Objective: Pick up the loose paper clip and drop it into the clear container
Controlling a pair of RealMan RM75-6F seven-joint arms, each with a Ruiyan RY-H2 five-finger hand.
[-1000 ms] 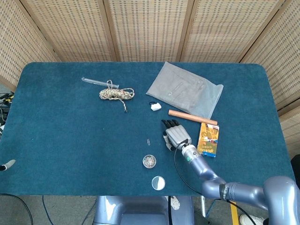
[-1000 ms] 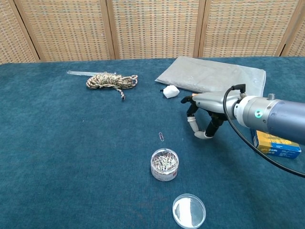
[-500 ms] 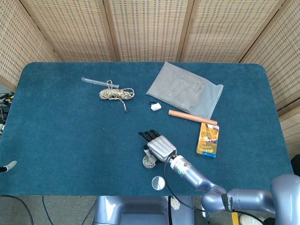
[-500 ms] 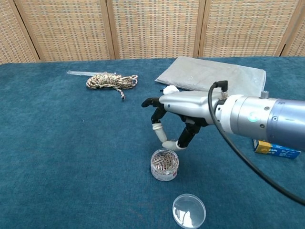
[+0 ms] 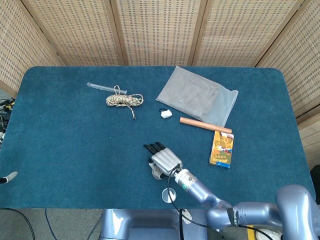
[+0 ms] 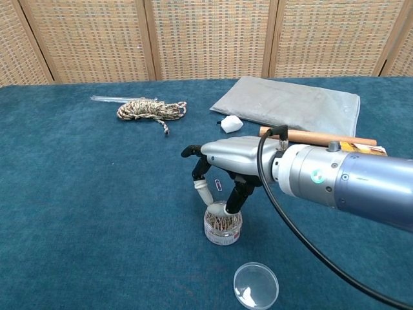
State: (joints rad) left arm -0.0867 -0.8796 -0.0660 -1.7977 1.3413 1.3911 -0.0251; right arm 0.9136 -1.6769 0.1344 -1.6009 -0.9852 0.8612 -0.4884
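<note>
The right hand (image 6: pixel 216 169) hangs directly over the clear container (image 6: pixel 222 227), fingers spread downward and gripping nothing. The loose paper clip (image 6: pixel 219 185) lies on the blue table (image 6: pixel 77 194) just beyond the container, under the palm.

My right hand (image 6: pixel 219 174) blocks the clear container (image 6: pixel 222 227) mouth; lid (image 6: pixel 256 285) lies nearby; bench (image 6: pixel 84 194) leftward lies open.

teal table (image 5: pixel 60 150), camouflage rope (image 5: pixel 124 100), grey pouch (image 5: pixel 197 95)
</note>
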